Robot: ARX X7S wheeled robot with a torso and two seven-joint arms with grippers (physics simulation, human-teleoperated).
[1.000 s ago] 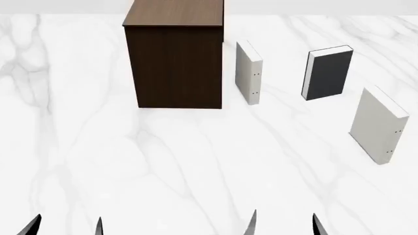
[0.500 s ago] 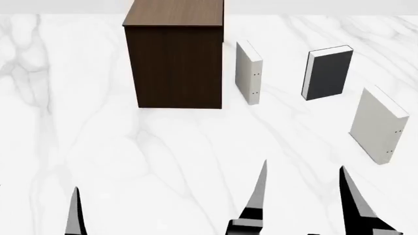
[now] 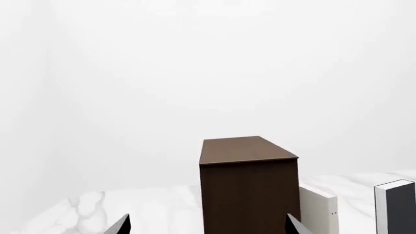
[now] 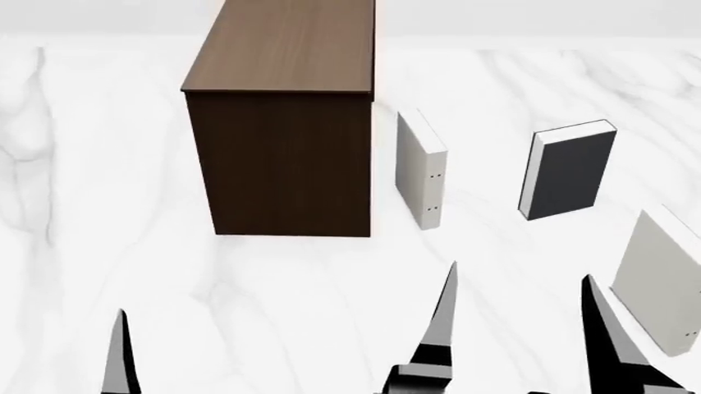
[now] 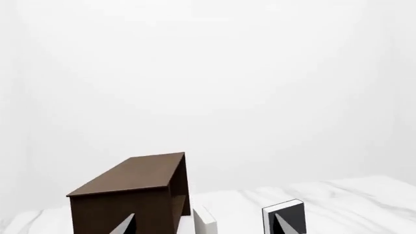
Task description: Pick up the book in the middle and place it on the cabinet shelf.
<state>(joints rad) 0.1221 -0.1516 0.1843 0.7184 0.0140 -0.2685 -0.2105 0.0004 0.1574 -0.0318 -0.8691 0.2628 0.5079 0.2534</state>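
The book [image 4: 570, 172], dark grey with white page edges, stands upright on the marble table between two pale books; it also shows as the book [image 5: 293, 212] and the book [image 3: 398, 207]. The cabinet shelf [image 4: 279, 45] is the wood-grain top of the dark brown cabinet at the back left, also seen as the cabinet shelf [image 3: 244, 150] and the cabinet shelf [image 5: 133, 175]. My right gripper [image 4: 520, 328] is open and empty, short of the book. My left gripper [image 3: 208, 228] is open and empty; only one of its fingers [image 4: 118, 353] shows in the head view.
One pale book [image 4: 422, 168] stands just right of the cabinet front [image 4: 279, 164]. Another pale book [image 4: 662, 279] stands at the right edge, close to my right gripper's outer finger. White marble table [image 4: 274, 304] stretches in front.
Both grippers have come up into the head view from its bottom edge. The head view has shifted, so the cabinet and books now look larger and lower.
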